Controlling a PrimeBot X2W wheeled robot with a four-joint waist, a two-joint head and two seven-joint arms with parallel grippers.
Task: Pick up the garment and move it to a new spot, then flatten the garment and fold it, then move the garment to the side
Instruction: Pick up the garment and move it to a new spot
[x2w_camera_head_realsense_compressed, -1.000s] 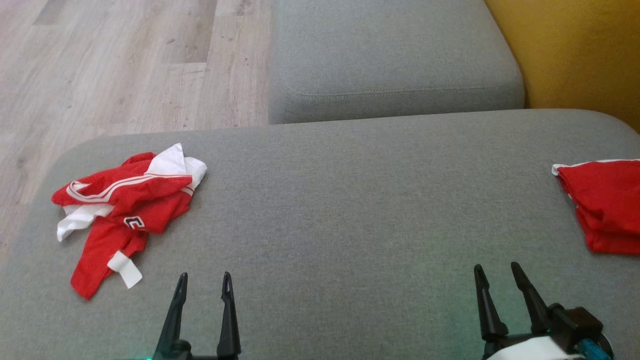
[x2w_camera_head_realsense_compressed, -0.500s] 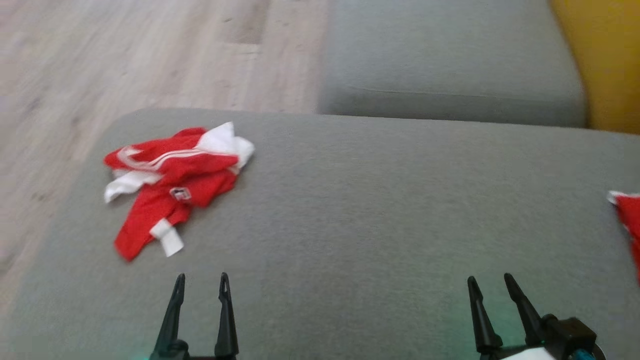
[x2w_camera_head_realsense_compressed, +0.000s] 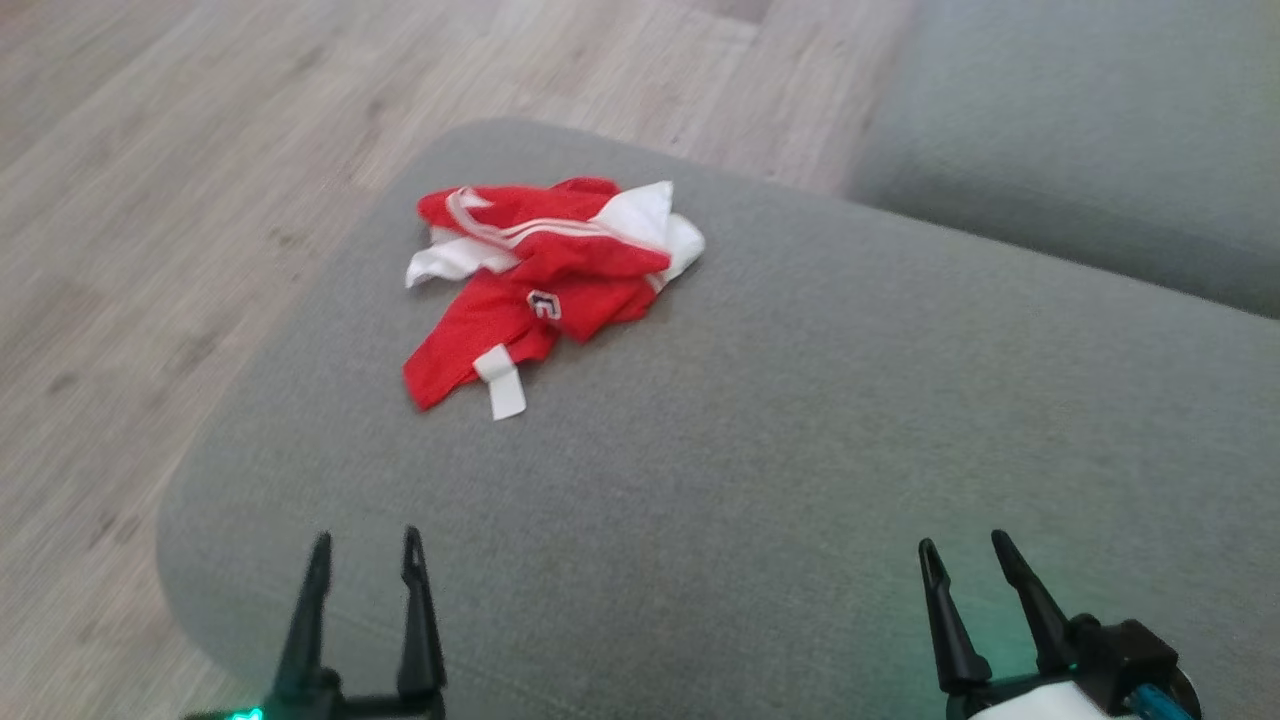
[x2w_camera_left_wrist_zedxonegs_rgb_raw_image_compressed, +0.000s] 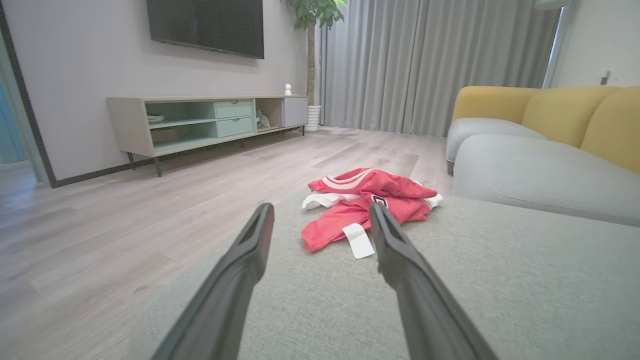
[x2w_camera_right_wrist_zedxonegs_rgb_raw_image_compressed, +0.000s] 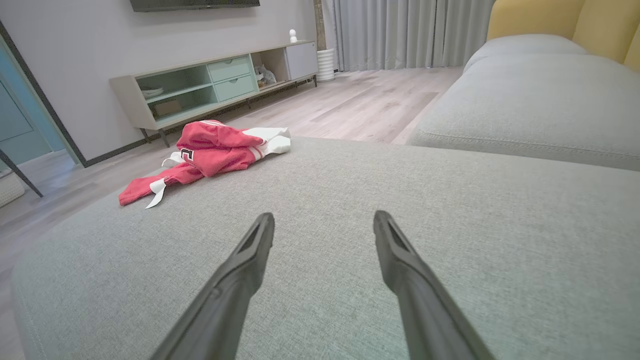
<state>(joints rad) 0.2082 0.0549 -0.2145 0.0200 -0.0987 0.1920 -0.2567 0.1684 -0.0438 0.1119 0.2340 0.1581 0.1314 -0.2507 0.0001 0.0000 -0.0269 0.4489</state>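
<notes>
Head view | garment (x2w_camera_head_realsense_compressed: 560, 275) crumpled on sofa (x2w_camera_head_realsense_compressed: 800, 450) | left pincer (x2w_camera_head_realsense_compressed: 365, 535) spread | right pincer (x2w_camera_head_realsense_compressed: 963, 538) spread

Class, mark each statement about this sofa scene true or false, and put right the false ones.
1. The red and white garment lies crumpled on the grey cushion. True.
2. The left gripper is shut on the garment. False: it is open, empty and apart from the garment.
3. The right gripper is open. True.
4. The garment lies on the wooden floor. False: it lies on the cushion, near the corner beside the floor.
</notes>
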